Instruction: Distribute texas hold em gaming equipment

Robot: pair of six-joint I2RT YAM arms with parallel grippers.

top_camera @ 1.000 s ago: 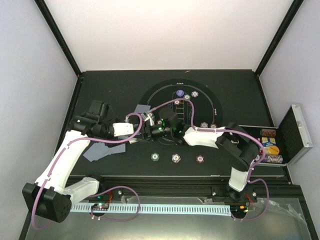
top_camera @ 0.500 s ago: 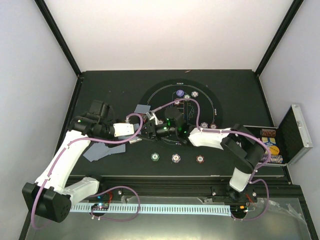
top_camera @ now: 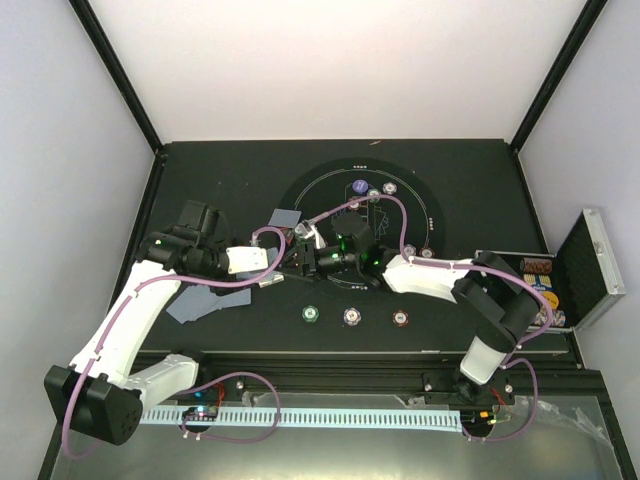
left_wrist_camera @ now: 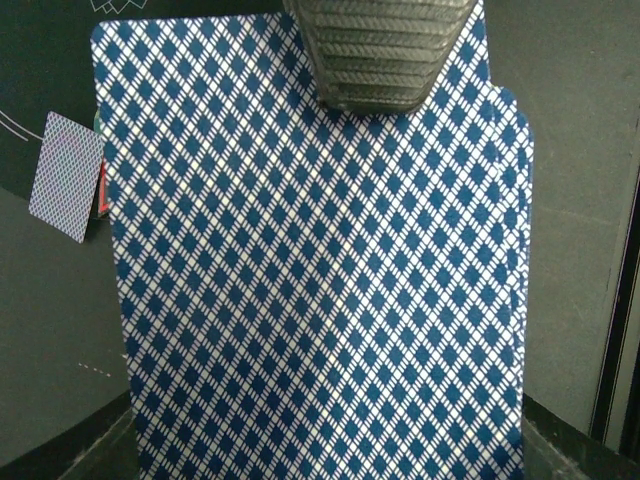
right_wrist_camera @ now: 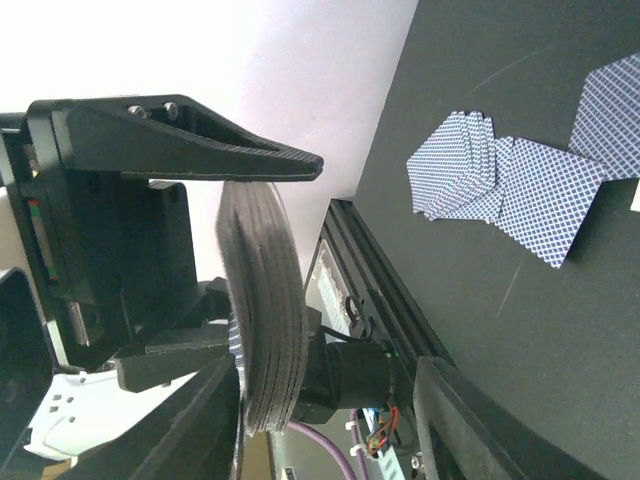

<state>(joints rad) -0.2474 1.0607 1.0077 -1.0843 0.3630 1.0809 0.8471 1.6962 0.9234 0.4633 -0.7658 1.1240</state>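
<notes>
Top: left hand (top_camera: 248, 271) and right hand (top_camera: 322, 258) meet nose to nose over mid-worktop (top_camera: 220, 170). What lies between them is too small to tell. Three chips (top_camera: 352, 316) sit in a row toward the near edge, with loose cards (top_camera: 205, 303) well left.

Left wrist: deck (left_wrist_camera: 310, 280) fills the view, backs up. The left hand is clamped on it, a right-hand finger near its top edge.

Right wrist: deck seen edge-on. The right hand is part open, one finger (right_wrist_camera: 180, 140) past the deck's end, gripping nothing.

Judged: dealing step. Next, the right hand must close on a single sheet off the deck, peel it clear and lay it at a place.
</notes>
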